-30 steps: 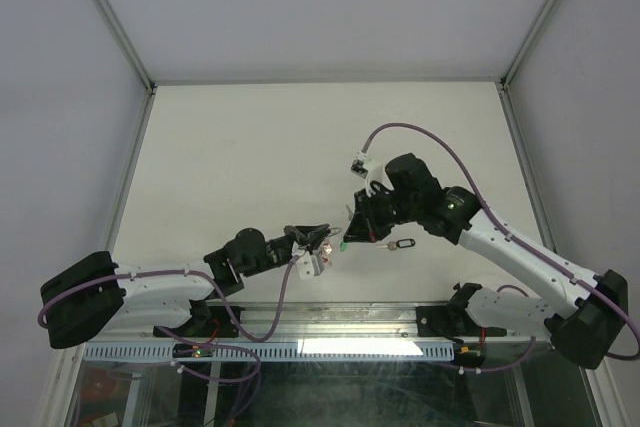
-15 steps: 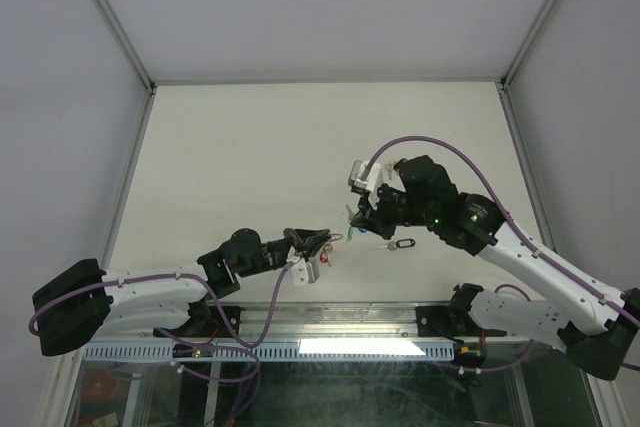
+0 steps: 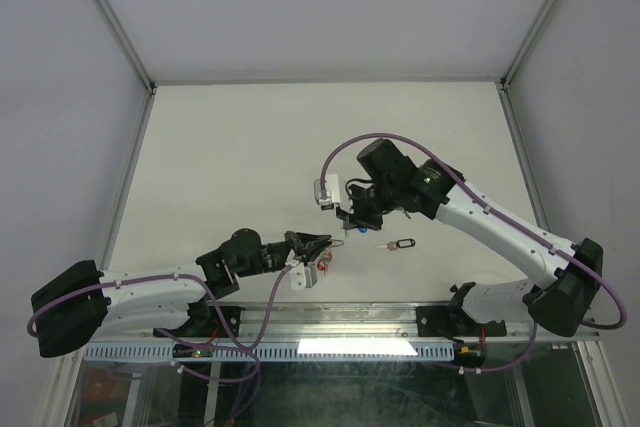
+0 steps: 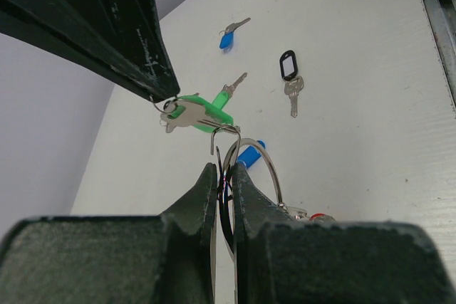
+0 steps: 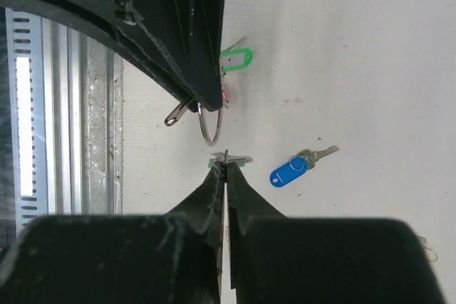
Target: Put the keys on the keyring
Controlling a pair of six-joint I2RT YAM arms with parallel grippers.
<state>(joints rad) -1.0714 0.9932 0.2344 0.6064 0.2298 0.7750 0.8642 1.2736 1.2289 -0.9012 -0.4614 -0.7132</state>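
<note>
Left jaws: clamped on the wire of the keyring, holding it clear of the counter close to the front rail.
Keyring: it stands on edge out of the left jaws. A red-capped key hangs at its low side. A blue cap shows behind the wire, and I cannot tell whether it hangs there or lies on the counter.
Right jaws: pressed together on the green-capped key, just beyond the keyring.
Green-capped key: in the air, nearly level, just beside the ring's free wire end. I cannot tell whether they touch.
Loose keys: farther out a second green key, a black-tagged key and a blue-capped key lie flat, apart from one another.
Counter: white, under all of it.
</note>
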